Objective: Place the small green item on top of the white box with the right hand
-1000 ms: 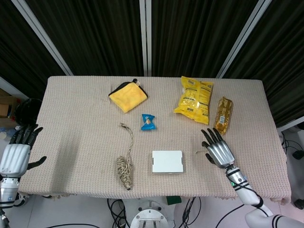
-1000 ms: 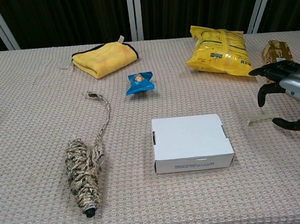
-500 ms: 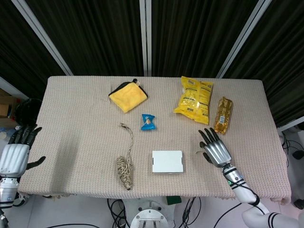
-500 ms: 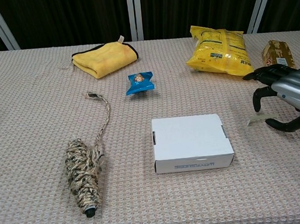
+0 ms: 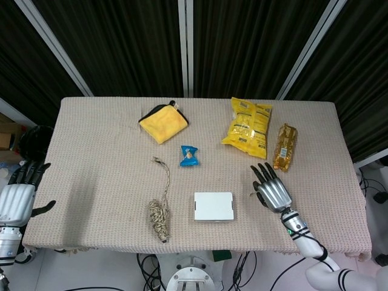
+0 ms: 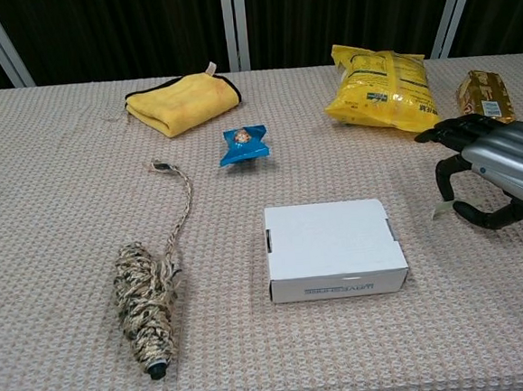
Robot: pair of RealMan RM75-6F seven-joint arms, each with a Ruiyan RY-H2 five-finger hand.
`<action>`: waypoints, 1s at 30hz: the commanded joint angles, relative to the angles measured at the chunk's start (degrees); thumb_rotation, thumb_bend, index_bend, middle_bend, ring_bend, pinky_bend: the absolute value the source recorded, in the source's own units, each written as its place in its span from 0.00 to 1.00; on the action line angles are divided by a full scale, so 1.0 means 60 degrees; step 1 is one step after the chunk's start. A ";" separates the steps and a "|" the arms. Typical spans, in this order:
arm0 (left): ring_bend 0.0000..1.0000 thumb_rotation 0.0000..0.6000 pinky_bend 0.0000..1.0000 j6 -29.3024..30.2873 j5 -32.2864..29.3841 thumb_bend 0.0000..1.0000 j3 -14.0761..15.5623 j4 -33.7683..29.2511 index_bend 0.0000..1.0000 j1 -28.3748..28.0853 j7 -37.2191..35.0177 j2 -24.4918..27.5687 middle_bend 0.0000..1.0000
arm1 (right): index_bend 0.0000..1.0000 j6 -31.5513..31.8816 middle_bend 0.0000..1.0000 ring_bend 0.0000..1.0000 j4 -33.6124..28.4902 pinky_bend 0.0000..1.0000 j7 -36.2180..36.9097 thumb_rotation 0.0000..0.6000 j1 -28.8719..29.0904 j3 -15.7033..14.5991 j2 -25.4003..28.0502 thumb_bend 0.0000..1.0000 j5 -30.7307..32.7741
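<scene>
The white box (image 5: pixel 213 206) lies flat near the table's front edge, also seen in the chest view (image 6: pixel 333 247). A small pale green strip (image 6: pixel 444 206) lies on the cloth just right of the box; in the head view only its tip (image 5: pixel 252 194) shows. My right hand (image 6: pixel 493 170) hovers over the strip, fingers arched down and thumb below, with nothing held. From above the same hand (image 5: pixel 271 189) is spread right of the box. My left hand (image 5: pixel 16 195) hangs open beyond the table's left edge.
A twine bundle (image 6: pixel 146 300) with a trailing cord lies left of the box. Behind are a blue snack packet (image 6: pixel 245 143), a folded yellow cloth (image 6: pixel 182 104), a yellow chip bag (image 6: pixel 382 89) and a golden packet (image 6: pixel 485 94) just behind my right hand.
My right hand has slid left toward the green strip and the box, its fingers now arching closer over the strip. My left hand has barely moved.
</scene>
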 commanded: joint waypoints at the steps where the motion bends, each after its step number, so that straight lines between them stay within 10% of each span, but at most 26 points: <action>1: 0.04 1.00 0.15 0.0012 -0.0002 0.09 -0.0001 0.0000 0.14 0.0010 -0.0003 0.0007 0.11 | 0.56 -0.0013 0.05 0.00 0.0016 0.00 -0.0015 1.00 0.0011 -0.0009 -0.0015 0.45 0.0018; 18: 0.04 1.00 0.15 -0.0033 -0.0127 0.09 -0.0039 0.0042 0.14 0.0029 -0.0049 0.0002 0.11 | 0.63 0.0550 0.06 0.00 -0.0207 0.00 0.0225 1.00 0.0057 0.0025 0.0142 0.46 -0.0242; 30: 0.04 1.00 0.15 0.0008 -0.0141 0.09 -0.0047 0.0021 0.14 0.0062 -0.0023 0.0012 0.11 | 0.64 0.0657 0.07 0.00 -0.3561 0.00 -0.0557 1.00 0.0801 0.0056 0.1410 0.46 -0.1504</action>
